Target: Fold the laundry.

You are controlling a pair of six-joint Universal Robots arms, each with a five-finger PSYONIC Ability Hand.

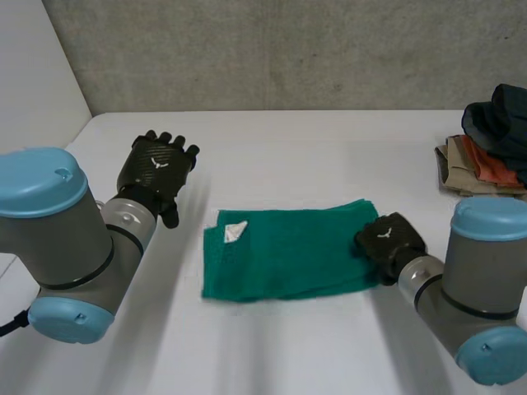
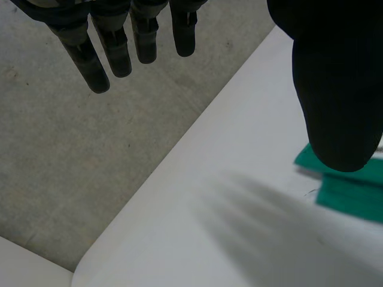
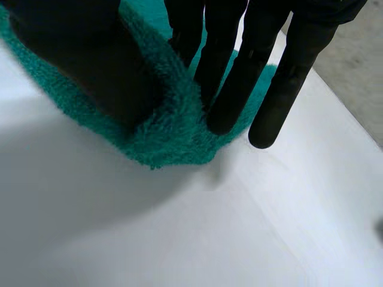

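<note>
Green, one towel (image 1: 288,255), pinched by right hand (image 1: 389,237) fingers; left hand (image 1: 158,167) fingers straight.

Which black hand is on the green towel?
The right hand, pinching the green towel at its edge; the left hand is open, apart from it.

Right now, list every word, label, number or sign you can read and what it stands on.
No readable text.
The white tag on the green towel: too small to read.
A small white emblem on the left hand, another on the right hand: no letters.
</note>
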